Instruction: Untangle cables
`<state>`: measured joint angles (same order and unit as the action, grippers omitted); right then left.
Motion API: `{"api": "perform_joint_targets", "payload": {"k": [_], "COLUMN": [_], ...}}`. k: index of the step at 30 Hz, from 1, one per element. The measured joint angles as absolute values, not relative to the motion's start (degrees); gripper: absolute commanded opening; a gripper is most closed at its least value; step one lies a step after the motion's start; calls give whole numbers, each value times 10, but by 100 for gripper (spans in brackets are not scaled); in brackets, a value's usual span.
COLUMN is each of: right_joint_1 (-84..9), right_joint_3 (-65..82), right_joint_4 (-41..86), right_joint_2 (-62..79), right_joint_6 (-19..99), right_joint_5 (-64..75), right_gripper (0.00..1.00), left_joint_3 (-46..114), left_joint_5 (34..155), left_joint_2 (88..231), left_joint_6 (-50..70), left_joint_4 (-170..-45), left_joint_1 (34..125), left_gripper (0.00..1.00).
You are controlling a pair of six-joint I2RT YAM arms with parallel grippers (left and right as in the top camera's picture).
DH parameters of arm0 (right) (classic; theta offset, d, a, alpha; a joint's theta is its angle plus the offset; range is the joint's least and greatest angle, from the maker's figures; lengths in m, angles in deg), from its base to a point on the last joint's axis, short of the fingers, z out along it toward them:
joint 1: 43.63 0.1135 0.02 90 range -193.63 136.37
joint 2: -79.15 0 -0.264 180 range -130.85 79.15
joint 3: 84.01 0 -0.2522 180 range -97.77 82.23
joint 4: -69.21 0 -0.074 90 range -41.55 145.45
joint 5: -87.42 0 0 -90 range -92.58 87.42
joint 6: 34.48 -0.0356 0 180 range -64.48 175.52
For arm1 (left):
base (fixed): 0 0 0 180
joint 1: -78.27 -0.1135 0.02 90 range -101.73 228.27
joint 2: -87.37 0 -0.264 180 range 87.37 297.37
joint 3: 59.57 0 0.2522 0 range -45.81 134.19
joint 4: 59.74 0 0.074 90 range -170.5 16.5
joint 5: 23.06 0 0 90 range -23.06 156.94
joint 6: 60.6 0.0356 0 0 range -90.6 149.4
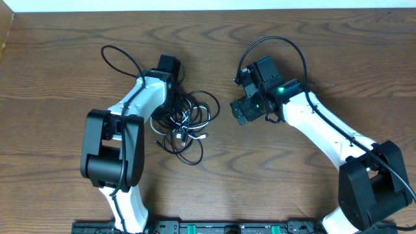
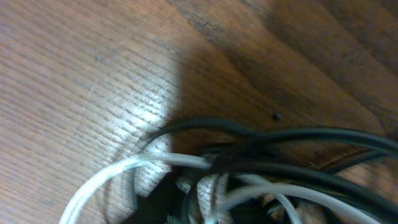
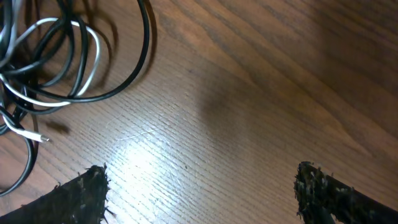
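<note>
I see the cables point(image 1: 187, 121) lying in one messy pile on the table point(image 1: 260, 185), a bit left of the middle and well away from every edge. Black loops and a white cable point(image 2: 112, 175) cross over each other. A few small plug ends stick out of the pile.

My left gripper point(image 1: 170, 104) sits right down on the far side of the pile. Its camera is so close that the cords look blurry, so I cannot tell if its fingers are pinching a cord.

My right gripper point(image 3: 199, 174) hangs over bare wood just to the right of the pile. Its two fingers point(image 3: 81, 193) stand far apart with nothing between them.
</note>
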<state>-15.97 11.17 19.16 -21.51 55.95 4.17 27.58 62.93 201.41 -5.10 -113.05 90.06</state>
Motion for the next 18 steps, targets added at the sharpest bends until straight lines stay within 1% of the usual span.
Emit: {"api": "perform_joint_targets", "payload": {"k": [5, 9, 12, 15, 18], "right_joint_1": [-160, -160, -160, -162, -168], "right_joint_3": [112, 112, 112, 112, 112], "right_joint_4": [192, 192, 193, 196, 206], "right_joint_2": [-215, -215, -215, -215, -215], "right_joint_6": [559, 559, 553, 522, 505], "right_joint_5": [42, 42, 41, 46, 81], "right_gripper": [93, 93, 95, 96, 97], "left_joint_3": [281, 281, 281, 282, 290], "left_joint_5": [631, 697, 733, 753, 761], "left_joint_2": [2015, 1990, 1926, 1820, 1726], "left_joint_6": [-43, -27, -20, -18, -18], "left_joint_4": [-1138, -1137, -1129, -1120, -1121], "left_joint_1": [902, 901, 903, 904, 904], "left_gripper": [7, 7, 8, 7, 8]}}
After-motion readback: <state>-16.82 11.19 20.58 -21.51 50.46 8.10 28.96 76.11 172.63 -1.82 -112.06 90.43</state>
